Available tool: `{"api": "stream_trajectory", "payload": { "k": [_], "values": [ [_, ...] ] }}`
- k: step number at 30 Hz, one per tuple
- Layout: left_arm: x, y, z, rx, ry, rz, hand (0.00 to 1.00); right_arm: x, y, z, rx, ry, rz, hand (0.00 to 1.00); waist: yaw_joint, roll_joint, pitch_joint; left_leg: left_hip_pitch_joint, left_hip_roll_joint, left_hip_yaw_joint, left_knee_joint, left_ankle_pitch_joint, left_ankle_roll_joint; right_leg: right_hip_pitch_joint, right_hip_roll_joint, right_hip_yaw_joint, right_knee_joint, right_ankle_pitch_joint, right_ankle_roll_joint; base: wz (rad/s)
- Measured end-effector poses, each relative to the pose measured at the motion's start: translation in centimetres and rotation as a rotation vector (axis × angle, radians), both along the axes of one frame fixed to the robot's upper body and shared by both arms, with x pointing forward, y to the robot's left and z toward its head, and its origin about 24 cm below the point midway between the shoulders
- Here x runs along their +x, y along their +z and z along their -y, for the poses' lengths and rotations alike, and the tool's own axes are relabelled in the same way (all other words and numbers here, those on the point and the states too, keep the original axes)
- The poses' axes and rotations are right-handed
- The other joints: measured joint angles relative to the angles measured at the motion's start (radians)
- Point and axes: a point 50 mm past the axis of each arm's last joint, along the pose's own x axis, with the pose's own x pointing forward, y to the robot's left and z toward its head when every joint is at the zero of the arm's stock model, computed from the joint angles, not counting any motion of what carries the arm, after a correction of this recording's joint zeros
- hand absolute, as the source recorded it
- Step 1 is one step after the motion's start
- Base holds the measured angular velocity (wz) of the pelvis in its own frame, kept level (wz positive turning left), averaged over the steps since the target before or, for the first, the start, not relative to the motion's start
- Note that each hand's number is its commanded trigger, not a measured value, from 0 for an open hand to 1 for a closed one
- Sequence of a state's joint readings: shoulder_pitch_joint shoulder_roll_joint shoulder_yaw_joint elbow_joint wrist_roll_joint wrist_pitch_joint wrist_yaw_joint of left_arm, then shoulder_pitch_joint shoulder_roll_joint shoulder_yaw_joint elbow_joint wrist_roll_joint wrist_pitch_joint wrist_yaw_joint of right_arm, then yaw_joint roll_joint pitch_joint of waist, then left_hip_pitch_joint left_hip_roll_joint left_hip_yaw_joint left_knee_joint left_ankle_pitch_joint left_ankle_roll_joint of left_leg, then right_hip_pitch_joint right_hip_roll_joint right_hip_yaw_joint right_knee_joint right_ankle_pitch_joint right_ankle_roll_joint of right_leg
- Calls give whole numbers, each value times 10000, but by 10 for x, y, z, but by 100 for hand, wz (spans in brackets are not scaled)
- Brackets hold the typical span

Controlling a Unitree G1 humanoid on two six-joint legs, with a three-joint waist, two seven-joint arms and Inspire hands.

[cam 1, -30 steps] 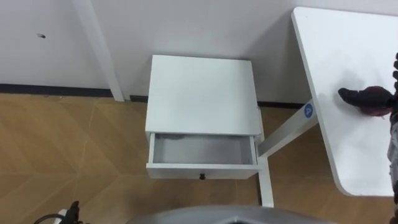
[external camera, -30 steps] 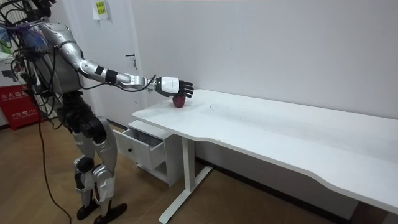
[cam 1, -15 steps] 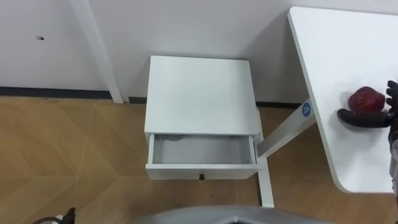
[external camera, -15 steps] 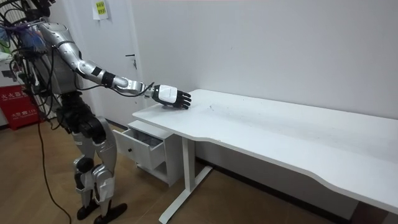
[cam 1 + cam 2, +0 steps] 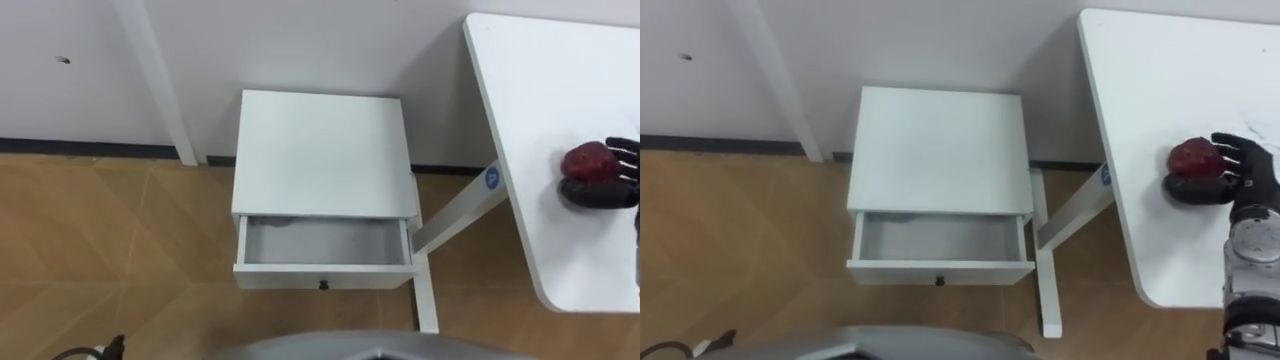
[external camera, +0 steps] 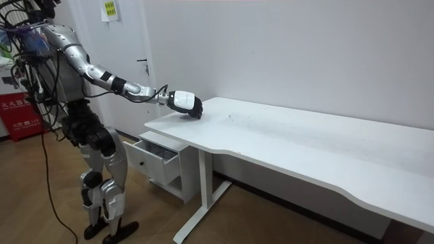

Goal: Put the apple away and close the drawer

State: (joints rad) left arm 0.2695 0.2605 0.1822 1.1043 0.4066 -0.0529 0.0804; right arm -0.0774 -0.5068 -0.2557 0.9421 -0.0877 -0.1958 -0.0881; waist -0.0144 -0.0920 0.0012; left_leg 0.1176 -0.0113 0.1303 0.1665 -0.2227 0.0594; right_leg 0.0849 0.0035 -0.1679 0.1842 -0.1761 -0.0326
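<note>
A dark red apple [image 5: 586, 159] [image 5: 1193, 158] lies on the white table [image 5: 530, 90] near its left end. My right hand [image 5: 612, 188] [image 5: 1230, 180] rests on the tabletop around it, thumb on the near side and fingers curled over the far side. In the room view the hand [image 6: 184, 103] is a closed fist at the table's end and covers the apple. The white bedside cabinet [image 5: 322, 150] stands before me against the wall. Its drawer [image 5: 325, 242] is pulled out and holds nothing, with a small dark knob [image 5: 322, 284] on the front.
The table's white leg [image 5: 428, 290] stands right beside the drawer's right side, with a slanted brace [image 5: 462, 208] running up to the tabletop. A white door frame [image 5: 155, 80] rises left of the cabinet. Wooden floor [image 5: 110, 240] lies open on the left.
My right hand, which hovered over the apple, came down beside it and has curled its fingers round it. The apple, cabinet and drawer have not moved.
</note>
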Motion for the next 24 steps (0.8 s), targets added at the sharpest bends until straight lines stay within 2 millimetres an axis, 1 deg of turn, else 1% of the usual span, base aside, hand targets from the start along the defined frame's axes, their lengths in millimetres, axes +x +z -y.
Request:
{"api": "stream_trajectory", "payload": {
  "k": [2,4,7,12,15,16,17,18,20,21,23,24],
  "values": [
    [1,0,0,7,-13,10,0,0,1,0,-333,-11,-50,100,24,41,13,1,1,-2,-12,0,0,-48,2,-2,-3,0,0,0],
    [1,0,0,15,-22,38,0,0,1,0,-455,5,-66,100,61,71,6,-3,0,-4,-30,-1,-1,-43,2,-3,-3,-1,0,0],
    [1,0,0,71,-43,133,0,1,2,-1,-524,73,17,100,155,66,8,-10,-2,-3,-29,0,-1,-20,2,-4,-2,-1,0,0],
    [4,-1,2,94,-346,147,0,11,2,-13,-740,844,69,100,217,48,7,-7,-8,-5,-8,0,0,-11,-5,-7,-4,0,1,0],
    [7,-1,4,58,-498,187,0,20,2,-28,-738,1544,236,100,214,48,10,-35,-8,-7,23,0,0,-11,-11,-15,4,0,0,0],
    [10,-1,4,58,-543,257,0,25,3,-34,-722,1882,309,100,229,13,-14,-45,-8,-9,19,0,0,-25,-11,-13,16,0,0,0],
    [14,-1,4,56,-568,329,0,29,4,-40,-700,2240,359,100,261,46,4,-46,-8,-8,16,0,0,-27,-10,-5,21,0,0,0],
    [15,-1,4,51,-597,357,0,31,5,-43,-728,2439,389,100,281,23,-13,-38,-9,-10,5,0,0,-25,-11,-3,30,0,0,0],
    [18,-1,6,1,-850,335,0,39,7,-58,-787,3294,471,100,452,69,-4,-20,-9,2,-1,0,0,-20,-2,33,24,0,0,-3],
    [20,-2,8,-20,-946,338,0,41,7,-62,-810,3516,481,100,487,58,-12,-14,-8,2,0,0,0,-16,-2,26,16,0,0,0],
    [21,-3,11,-118,-990,362,0,48,9,-80,-739,4370,518,100,575,55,-15,25,-9,-5,3,1,0,2,-5,16,-7,0,0,0],
    [21,-3,12,-138,-984,357,0,50,9,-84,-692,4544,556,100,603,60,-11,23,-9,-9,9,1,0,4,-5,19,-12,0,0,0]
  ]
}}
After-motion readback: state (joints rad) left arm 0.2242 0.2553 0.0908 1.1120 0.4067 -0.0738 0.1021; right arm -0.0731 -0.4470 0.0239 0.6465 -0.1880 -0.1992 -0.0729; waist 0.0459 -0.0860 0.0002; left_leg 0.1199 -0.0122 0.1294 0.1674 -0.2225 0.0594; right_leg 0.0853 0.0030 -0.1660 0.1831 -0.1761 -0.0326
